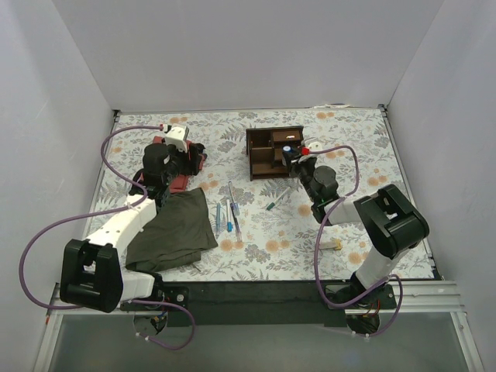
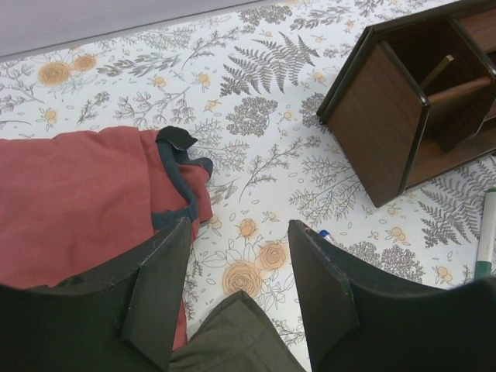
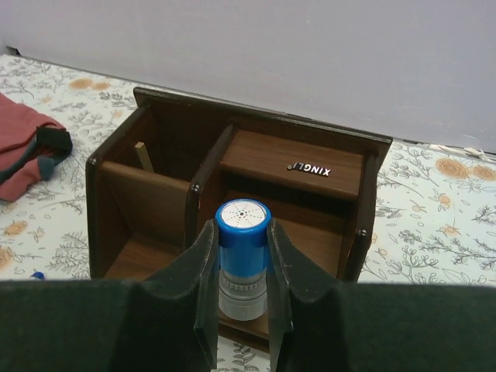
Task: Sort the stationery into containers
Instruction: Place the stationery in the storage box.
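- The right gripper [image 3: 241,232] pinches the upright blue-capped cylinder [image 3: 242,267] at the open front of the organiser [image 3: 294,167].
- The left gripper [image 2: 239,232] is spread, above the red cloth [image 2: 77,194] and the olive cloth [image 2: 232,341].
- The pens [image 1: 230,209] lie at 7 o'clock from the organiser.

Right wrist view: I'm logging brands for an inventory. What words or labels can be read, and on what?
"XINGLI": silver letters, upside down here, on a shelf of the wooden organiser; any further character is unclear.
The blue-capped cylinder: no text readable.
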`<state>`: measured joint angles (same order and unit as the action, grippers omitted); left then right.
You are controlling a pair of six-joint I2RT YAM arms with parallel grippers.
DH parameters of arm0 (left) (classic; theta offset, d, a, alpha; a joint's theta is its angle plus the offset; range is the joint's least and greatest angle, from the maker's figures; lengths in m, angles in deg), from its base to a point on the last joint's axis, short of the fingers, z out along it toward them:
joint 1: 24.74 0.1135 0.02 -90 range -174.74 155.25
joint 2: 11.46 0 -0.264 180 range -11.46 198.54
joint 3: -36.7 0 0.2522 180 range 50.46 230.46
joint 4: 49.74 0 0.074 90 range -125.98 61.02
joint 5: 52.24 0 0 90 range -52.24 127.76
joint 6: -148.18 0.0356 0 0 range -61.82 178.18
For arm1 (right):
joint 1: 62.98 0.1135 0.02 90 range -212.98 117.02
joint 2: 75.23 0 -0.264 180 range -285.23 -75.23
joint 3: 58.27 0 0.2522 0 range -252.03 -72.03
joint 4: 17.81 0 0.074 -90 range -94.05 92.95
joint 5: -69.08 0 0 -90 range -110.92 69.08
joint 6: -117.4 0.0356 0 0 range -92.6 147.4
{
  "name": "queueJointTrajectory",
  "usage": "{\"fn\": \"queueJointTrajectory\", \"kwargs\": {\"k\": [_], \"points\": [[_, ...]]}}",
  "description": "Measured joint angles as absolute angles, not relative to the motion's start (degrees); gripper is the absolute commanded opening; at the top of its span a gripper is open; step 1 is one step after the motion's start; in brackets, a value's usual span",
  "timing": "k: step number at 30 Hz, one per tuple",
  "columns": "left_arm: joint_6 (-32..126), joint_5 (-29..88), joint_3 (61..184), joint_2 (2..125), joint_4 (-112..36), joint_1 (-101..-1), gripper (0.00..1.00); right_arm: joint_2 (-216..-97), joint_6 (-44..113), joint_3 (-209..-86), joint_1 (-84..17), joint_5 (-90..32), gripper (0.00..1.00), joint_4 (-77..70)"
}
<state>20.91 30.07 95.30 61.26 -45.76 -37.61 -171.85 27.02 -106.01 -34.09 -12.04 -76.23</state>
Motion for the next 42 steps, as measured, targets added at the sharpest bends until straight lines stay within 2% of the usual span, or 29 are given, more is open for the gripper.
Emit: {"fn": "queueJointTrajectory", "kwargs": {"k": [24,42], "points": [[20.38,29.2,93.7,64.83,-47.16,-37.63,0.53,-174.66,19.81,-108.89,-34.14,-12.52,0.01,-76.56],[20.27,28.41,94.14,68.26,-48.14,-38.11,0.52,-179.8,20.86,-113.55,-37.85,-10.38,0.01,-77.7]]}}
